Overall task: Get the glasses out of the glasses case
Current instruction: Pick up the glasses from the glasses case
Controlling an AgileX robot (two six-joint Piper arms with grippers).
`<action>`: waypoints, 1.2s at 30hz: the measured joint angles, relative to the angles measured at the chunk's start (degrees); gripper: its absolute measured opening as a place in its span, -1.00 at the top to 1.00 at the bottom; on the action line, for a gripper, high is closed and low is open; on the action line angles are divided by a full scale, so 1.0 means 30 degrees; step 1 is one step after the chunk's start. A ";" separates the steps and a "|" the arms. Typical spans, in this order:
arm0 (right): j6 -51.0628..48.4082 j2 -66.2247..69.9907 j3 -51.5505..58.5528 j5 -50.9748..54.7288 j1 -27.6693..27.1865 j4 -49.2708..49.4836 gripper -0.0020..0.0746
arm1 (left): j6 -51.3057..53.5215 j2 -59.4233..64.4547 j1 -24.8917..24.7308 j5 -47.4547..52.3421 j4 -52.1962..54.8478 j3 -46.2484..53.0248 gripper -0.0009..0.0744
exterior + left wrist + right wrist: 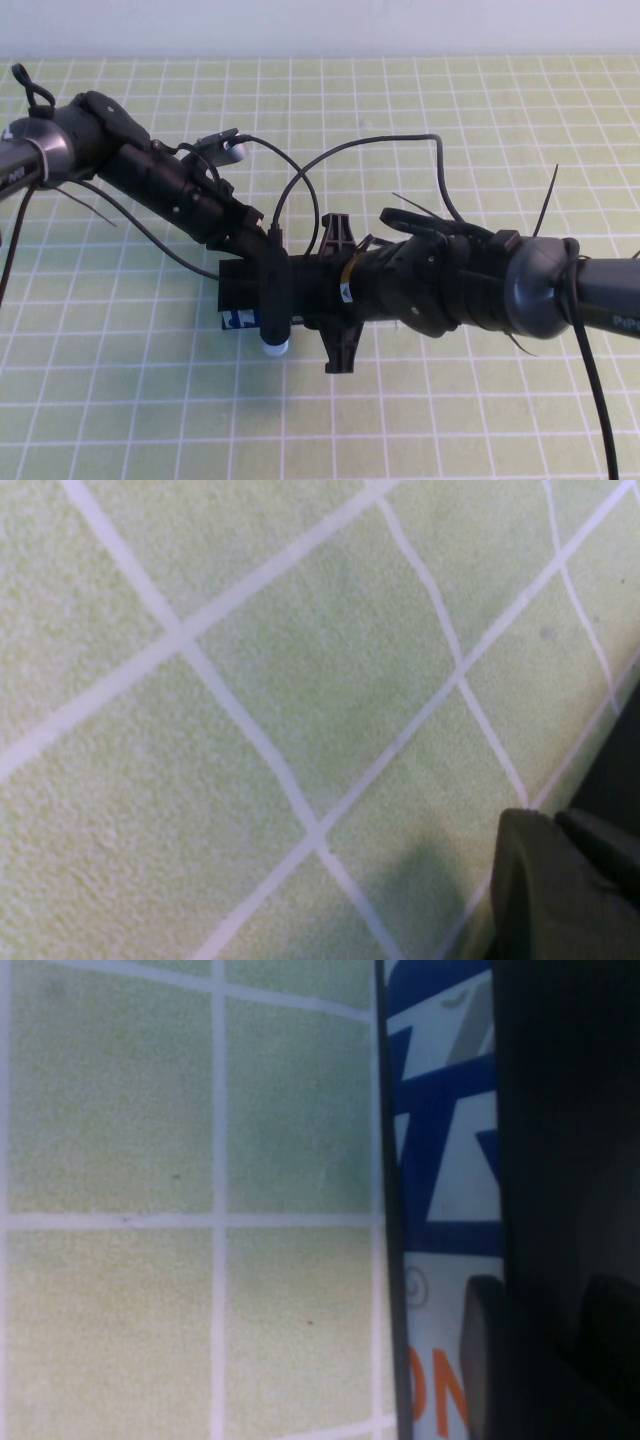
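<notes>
The glasses case (238, 318) lies at the middle of the mat, mostly hidden under both arms; only a black part and its white side with blue print show. In the right wrist view its white side (445, 1210) with blue and orange print runs beside a black surface. My left gripper (275, 300) reaches in from the upper left and sits over the case; the left wrist view shows it (560, 890) dark, low over the mat. My right gripper (335, 295) reaches in from the right, over the middle of the case. The glasses are hidden.
A green mat with a white grid (450, 420) covers the table. Black cables (300, 180) loop above the two arms behind the case. A white wall runs along the far edge.
</notes>
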 joint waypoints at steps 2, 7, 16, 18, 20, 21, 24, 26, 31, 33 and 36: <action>0.0000 0.0000 0.0000 -0.0036 0.0000 -0.0217 0.67 | 0.0000 0.0000 0.0000 0.0000 0.0000 0.0000 0.99; -0.0077 0.0000 -0.0012 -0.0036 0.0000 -0.0395 0.86 | 0.0000 0.0000 0.0000 -0.0072 0.0000 -0.0034 0.99; 0.0390 -0.0164 -0.0622 0.0990 0.0000 -0.0435 0.90 | 0.0000 0.0000 0.0000 -0.0072 -0.0014 -0.0054 0.99; 0.0752 -0.0333 -0.0867 0.1318 0.0000 -0.0435 0.91 | 0.0000 0.0000 0.0000 0.0021 -0.0014 -0.0176 0.99; 0.1112 -0.0476 -0.1058 0.1508 0.0000 -0.0435 0.92 | 0.0000 -0.0036 0.0000 0.0210 -0.0014 -0.0435 0.99; 0.1186 -0.0509 -0.1109 0.1543 0.0000 -0.0435 0.93 | 0.0000 -0.0116 0.0000 0.0375 0.0040 -0.0671 0.99; 0.1560 -0.0642 -0.1185 0.1625 0.0000 -0.0435 0.94 | 0.0000 -0.0613 0.0038 0.0633 0.0369 -0.1473 0.99; 0.1732 -0.0668 -0.1300 0.1785 0.0000 -0.0474 0.94 | 0.0000 -0.1189 0.0180 0.0753 0.0498 -0.2117 0.99; 0.1837 -0.0668 -0.1336 0.1822 0.0000 -0.0505 0.95 | 0.0120 -0.3497 0.1314 0.0879 0.0529 -0.2422 0.99; 0.1837 -0.0668 -0.1336 0.1822 0.0000 -0.0545 0.95 | 0.0691 -0.4864 0.1920 0.0720 0.0276 -0.1736 0.99; 0.1837 -0.0668 -0.1336 0.1822 0.0000 -0.0545 0.95 | 0.2516 -0.6998 0.2724 -0.0137 -0.0824 0.0679 0.99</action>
